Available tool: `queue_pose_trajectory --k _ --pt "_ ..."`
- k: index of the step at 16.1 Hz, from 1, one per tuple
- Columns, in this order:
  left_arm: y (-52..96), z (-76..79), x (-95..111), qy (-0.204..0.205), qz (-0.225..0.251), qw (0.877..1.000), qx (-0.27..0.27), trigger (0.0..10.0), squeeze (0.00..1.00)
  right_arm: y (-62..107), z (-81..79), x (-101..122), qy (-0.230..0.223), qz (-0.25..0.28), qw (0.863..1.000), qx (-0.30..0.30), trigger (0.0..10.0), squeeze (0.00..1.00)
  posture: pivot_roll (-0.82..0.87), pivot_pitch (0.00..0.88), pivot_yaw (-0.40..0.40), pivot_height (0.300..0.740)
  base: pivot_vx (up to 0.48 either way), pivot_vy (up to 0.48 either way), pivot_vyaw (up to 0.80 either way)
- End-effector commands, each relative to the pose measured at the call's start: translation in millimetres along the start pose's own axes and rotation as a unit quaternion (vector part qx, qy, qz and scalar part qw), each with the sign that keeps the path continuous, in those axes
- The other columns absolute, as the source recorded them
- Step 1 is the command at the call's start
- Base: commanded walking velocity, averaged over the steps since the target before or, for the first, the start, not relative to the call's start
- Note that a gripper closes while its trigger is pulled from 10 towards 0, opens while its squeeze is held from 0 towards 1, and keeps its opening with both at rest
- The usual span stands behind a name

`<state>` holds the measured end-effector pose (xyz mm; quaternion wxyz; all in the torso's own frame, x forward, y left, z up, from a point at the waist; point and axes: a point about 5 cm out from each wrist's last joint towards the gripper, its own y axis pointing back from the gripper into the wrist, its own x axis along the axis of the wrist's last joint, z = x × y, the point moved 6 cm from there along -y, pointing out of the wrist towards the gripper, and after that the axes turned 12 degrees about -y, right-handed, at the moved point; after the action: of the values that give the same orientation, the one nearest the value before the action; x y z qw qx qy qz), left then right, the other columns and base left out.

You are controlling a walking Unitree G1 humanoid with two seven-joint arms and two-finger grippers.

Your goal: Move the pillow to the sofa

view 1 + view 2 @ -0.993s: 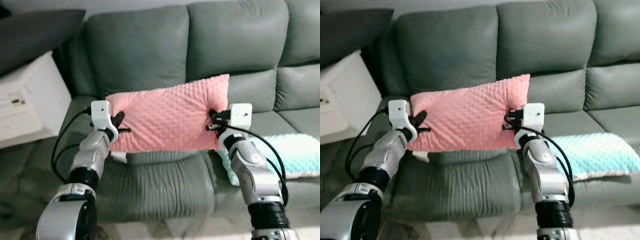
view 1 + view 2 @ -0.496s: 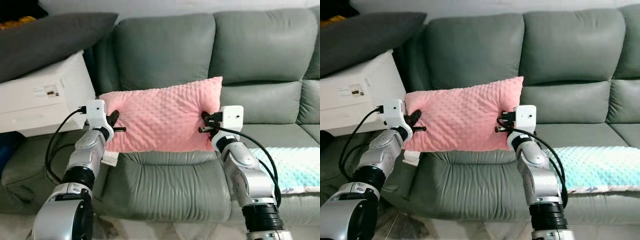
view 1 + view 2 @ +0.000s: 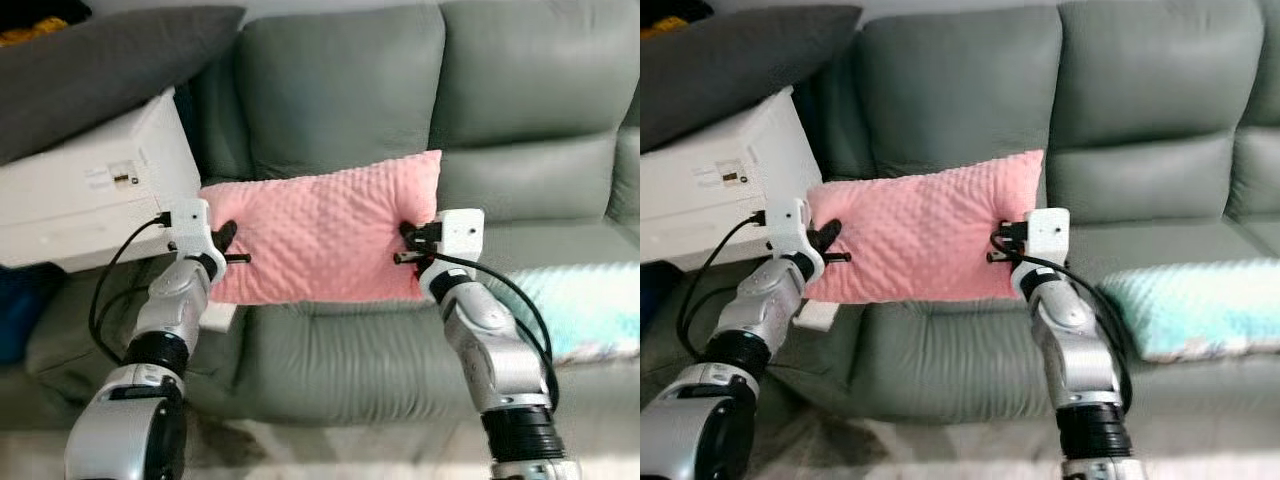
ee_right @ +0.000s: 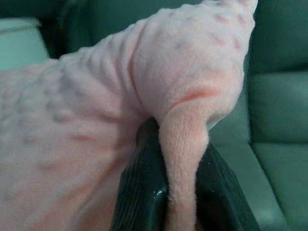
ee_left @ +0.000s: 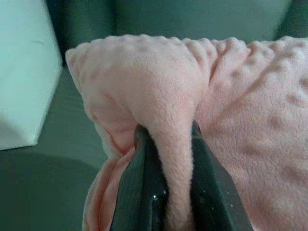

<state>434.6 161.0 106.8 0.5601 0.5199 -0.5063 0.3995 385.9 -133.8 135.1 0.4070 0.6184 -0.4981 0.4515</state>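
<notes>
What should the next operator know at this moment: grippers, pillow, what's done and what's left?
Left gripper: shut on the pink dimpled plush pillow, pinching a fold at its left end.
Right gripper: shut on a fold at the right end.
The pillow hangs stretched between both arms, above the front of the grey-green leather sofa.
Done: pickup and carry to the sofa.
Left: lower it onto the seat, open both grippers.

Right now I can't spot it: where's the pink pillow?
Pink pillow hangs mid-view over the grey sofa seat, pinched between the left gripper and right gripper.
</notes>
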Motion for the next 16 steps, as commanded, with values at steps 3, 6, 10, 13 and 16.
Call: queue_pose_trajectory --k 3,6,10,13,16 --pt "-0.3 -2.2 6.6 0.002 0.015 1.0 0.01 10.0 0.0 -0.8 -1.4 9.1 0.004 0.017 1.0 -0.002 10.0 0.0 -0.12 0.0 0.101 0.74 0.0 0.0 0.0" --pt "0.7 8.1 1.8 0.003 0.016 1.0 0.002 10.0 0.0 -1.1 4.4 9.0 0.006 0.014 1.0 -0.013 10.0 0.0 -0.12 0.0 0.096 0.74 0.0 0.0 0.0" --pt "2.0 10.3 -1.6 0.003 0.017 1.0 0.003 10.0 0.0 -2.1 7.1 8.7 0.012 0.01 1.0 -0.018 10.0 0.0 -0.12 0.0 0.091 0.74 0.0 0.0 -0.79" --pt "2.9 14.4 -3.0 0.017 0.021 1.0 -0.008 10.0 0.0 -2.0 6.5 11.4 0.016 0.016 1.0 -0.015 10.0 0.0 -0.13 0.0 0.087 0.74 0.0 0.0 -0.26" --pt "3.6 19.0 -0.8 0.03 0.031 0.999 -0.022 10.0 0.0 -1.7 6.0 10.9 0.018 0.014 1.0 -0.014 10.0 0.0 -0.13 0.0 0.085 0.74 0.0 0.0 0.0"
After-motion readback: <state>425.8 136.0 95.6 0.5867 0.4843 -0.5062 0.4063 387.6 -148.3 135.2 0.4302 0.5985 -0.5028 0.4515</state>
